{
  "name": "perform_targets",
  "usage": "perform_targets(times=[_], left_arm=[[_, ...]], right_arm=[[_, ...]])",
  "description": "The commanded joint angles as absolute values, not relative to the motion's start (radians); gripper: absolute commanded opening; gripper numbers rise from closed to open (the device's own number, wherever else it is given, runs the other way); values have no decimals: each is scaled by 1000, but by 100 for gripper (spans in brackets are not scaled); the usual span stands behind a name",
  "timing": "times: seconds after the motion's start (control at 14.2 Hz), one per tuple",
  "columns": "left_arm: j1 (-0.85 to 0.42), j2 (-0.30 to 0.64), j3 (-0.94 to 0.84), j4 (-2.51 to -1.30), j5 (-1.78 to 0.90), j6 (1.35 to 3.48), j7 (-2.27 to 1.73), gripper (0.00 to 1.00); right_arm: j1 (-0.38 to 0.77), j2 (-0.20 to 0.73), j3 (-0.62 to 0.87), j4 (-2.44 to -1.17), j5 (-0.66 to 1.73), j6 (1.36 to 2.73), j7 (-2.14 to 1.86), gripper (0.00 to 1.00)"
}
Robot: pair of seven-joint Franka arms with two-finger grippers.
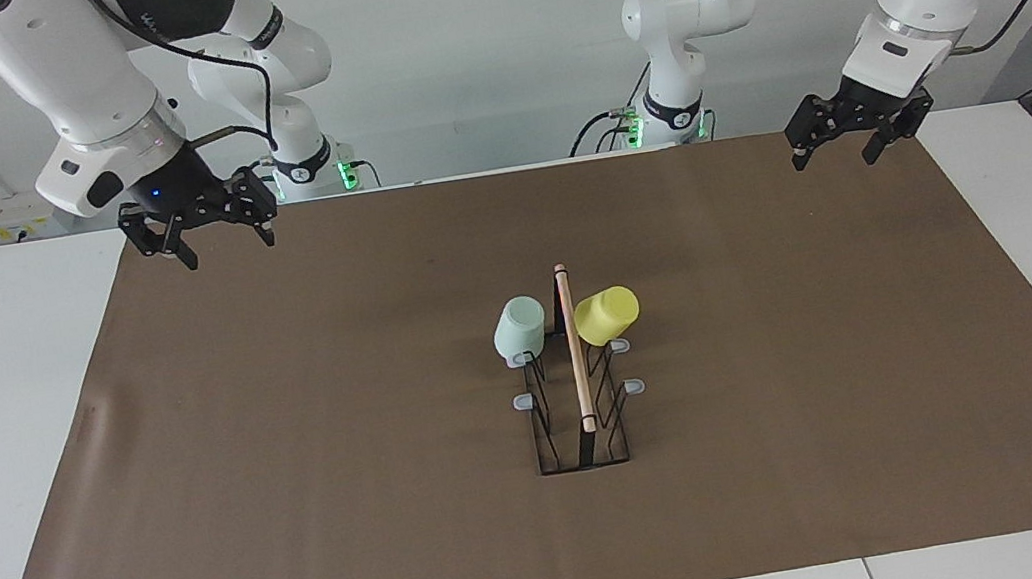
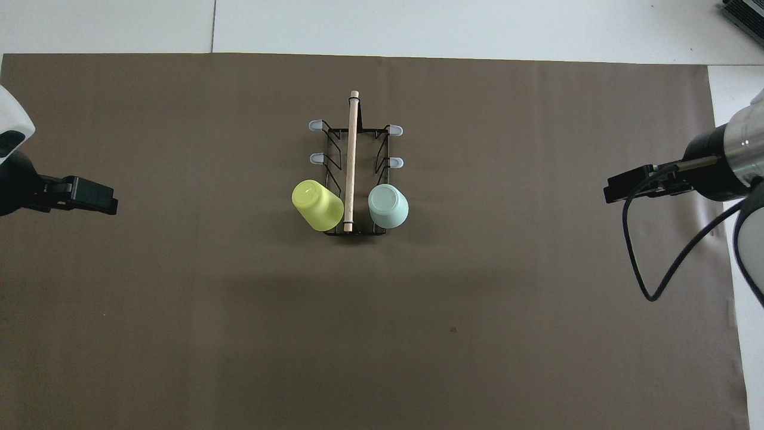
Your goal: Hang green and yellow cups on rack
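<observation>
The pale mint green plastic cup (image 1: 518,326) and bright yellow plastic cup (image 1: 607,313) hung upside down on the small black wire rack (image 1: 580,427), one on each side of its rod. The left gripper (image 1: 831,143) and right gripper (image 1: 218,240) hung well away from the rack, fingers spread and holding nothing. I think the job looked done, so the arms should keep clear and not bump the rack.

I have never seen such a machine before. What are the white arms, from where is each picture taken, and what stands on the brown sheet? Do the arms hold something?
These are two robot arms, each ending in a two-finger gripper. One picture looks at the robots from across the table; the other looks down from above their own end.

On the brown sheet stands a black wire rack with a wooden rod on top. A green cup and a yellow cup hang upside down on its prongs nearest the robots, one on each side.

The left gripper and right gripper are both open, empty and raised over opposite sides of the sheet.
</observation>
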State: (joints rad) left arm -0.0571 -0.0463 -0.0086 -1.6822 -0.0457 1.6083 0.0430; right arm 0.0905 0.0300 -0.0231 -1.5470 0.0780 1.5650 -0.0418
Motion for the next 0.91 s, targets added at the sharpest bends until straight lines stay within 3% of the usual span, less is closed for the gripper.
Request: perform_targets(times=[0.0,0.84], left_arm=[[24,-87,-58,-1749,-31,1666,69,100],[37,-31,-91,-1572,-8,1502,66,100]], right_arm=[[100,38,-31,-1531,67,1559,-20,100],[98,38,-31,-1531,67,1560,-20,100]])
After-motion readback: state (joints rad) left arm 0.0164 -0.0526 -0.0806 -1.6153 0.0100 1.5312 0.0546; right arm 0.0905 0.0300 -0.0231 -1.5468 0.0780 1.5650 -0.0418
